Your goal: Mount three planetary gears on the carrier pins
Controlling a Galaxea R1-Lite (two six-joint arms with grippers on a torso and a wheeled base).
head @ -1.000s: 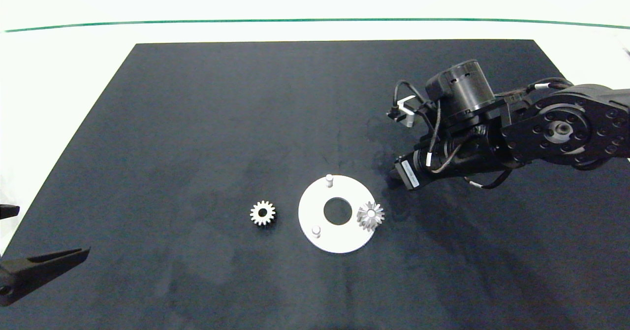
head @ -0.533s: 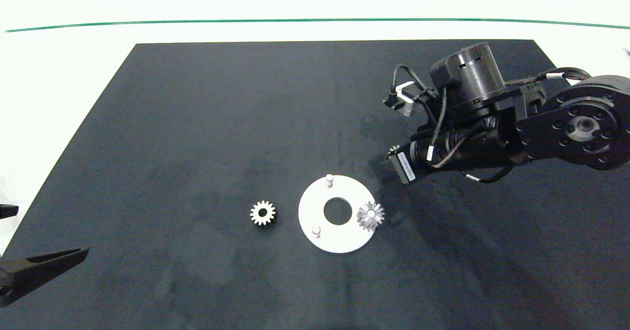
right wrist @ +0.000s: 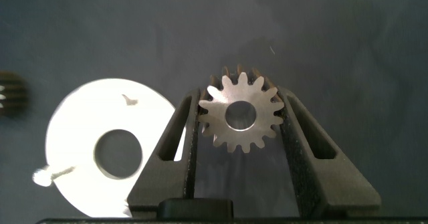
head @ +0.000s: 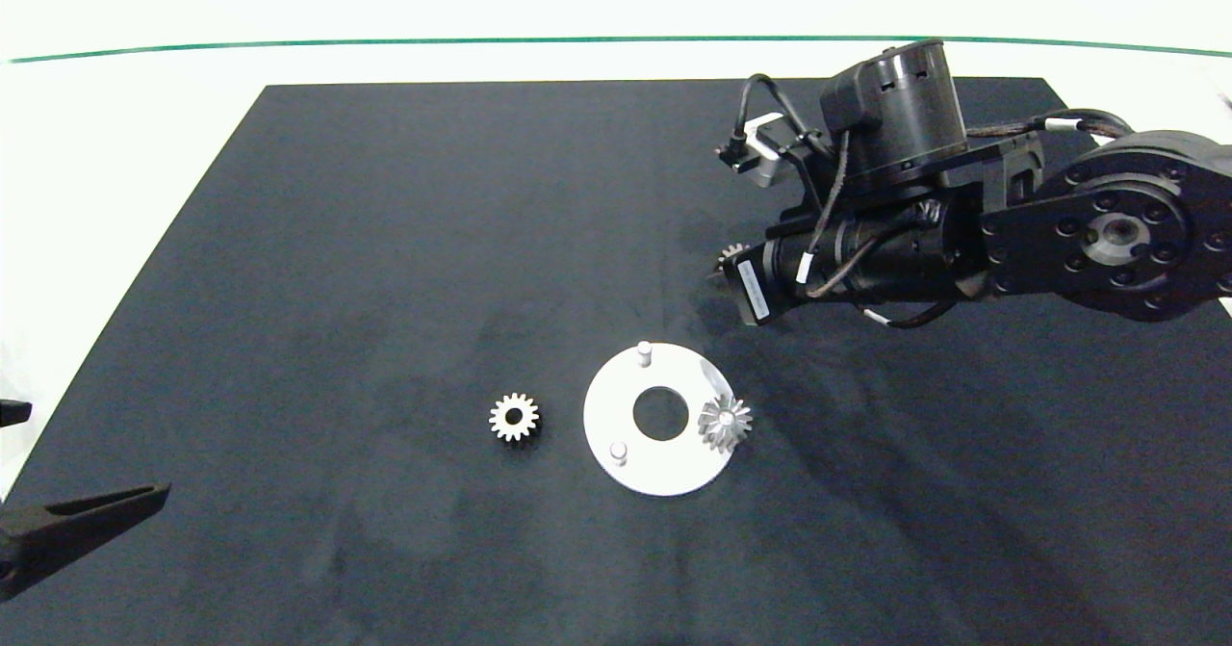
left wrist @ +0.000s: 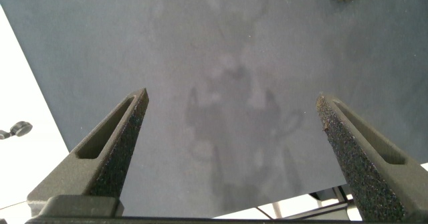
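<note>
Black left gripper [left wrist: 231, 127] sits cut off at the mat [head: 385, 242] corner, fingers spread. Loose gear [head: 513, 418] lies left of disc [head: 616, 405]; another [head: 725, 422] sits on its right pin. Right gripper [right wrist: 241, 117] grasps a half-hidden gear [right wrist: 239, 112] beyond the disc.

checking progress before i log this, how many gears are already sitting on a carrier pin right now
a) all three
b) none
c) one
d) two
c) One gear sits on the pin at the disc's right side; the other two pins are bare, a second gear lies loose on the mat, and the third gear is clamped in the right gripper.
</note>
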